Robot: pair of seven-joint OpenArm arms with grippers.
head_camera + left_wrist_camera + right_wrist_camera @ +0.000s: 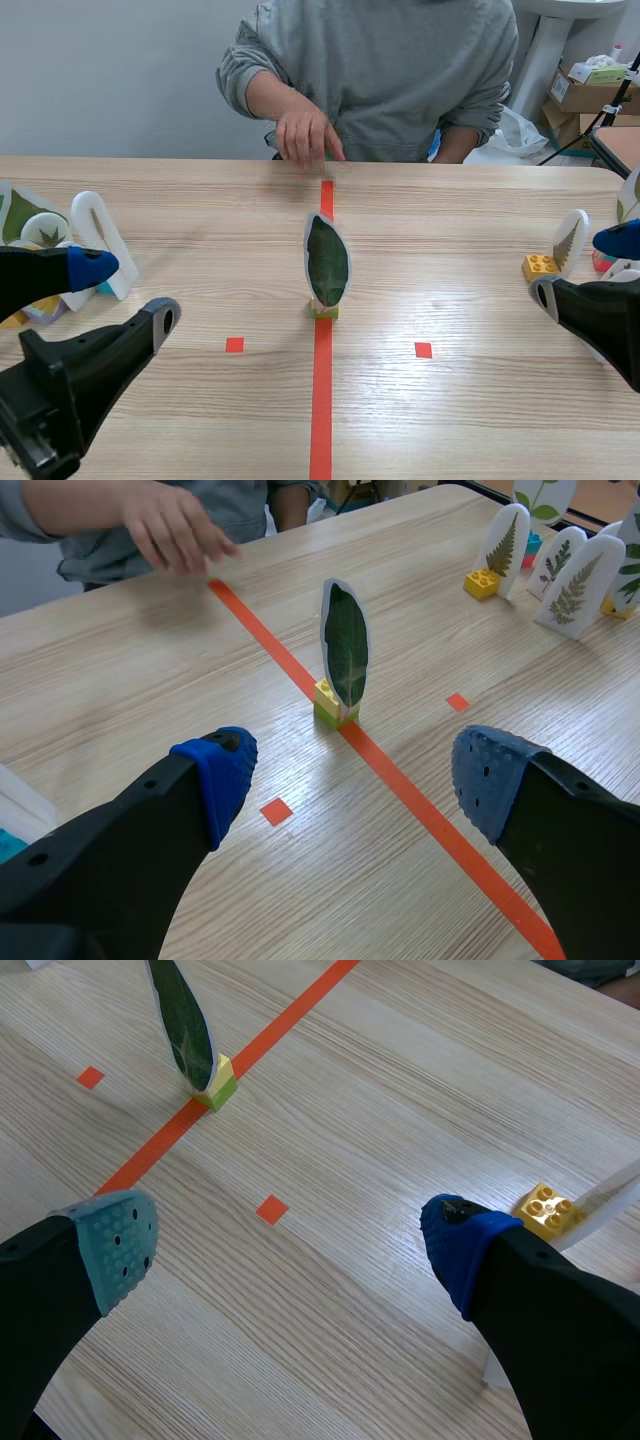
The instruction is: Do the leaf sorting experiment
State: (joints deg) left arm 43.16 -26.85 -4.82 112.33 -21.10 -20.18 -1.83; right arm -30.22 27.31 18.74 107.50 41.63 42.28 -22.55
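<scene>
A laminated dark green leaf card (327,260) stands upright in a small yellow-green brick (323,309) on the orange centre line. The left wrist view shows the same card (346,645) ahead of my left gripper (345,775), which is open and empty. My left gripper (130,295) sits low at the table's left. The card (182,1015) is ahead and to the side of my right gripper (285,1235), also open and empty, at the table's right (590,270). A person's hand (305,133) rests at the far end of the line.
Several leaf cards (60,235) on bricks stand at the far left, and more leaf cards (560,565) at the right. A yellow brick (539,266) holding a fern leaf card stands by the right gripper. Cardboard boxes (590,90) sit behind the table.
</scene>
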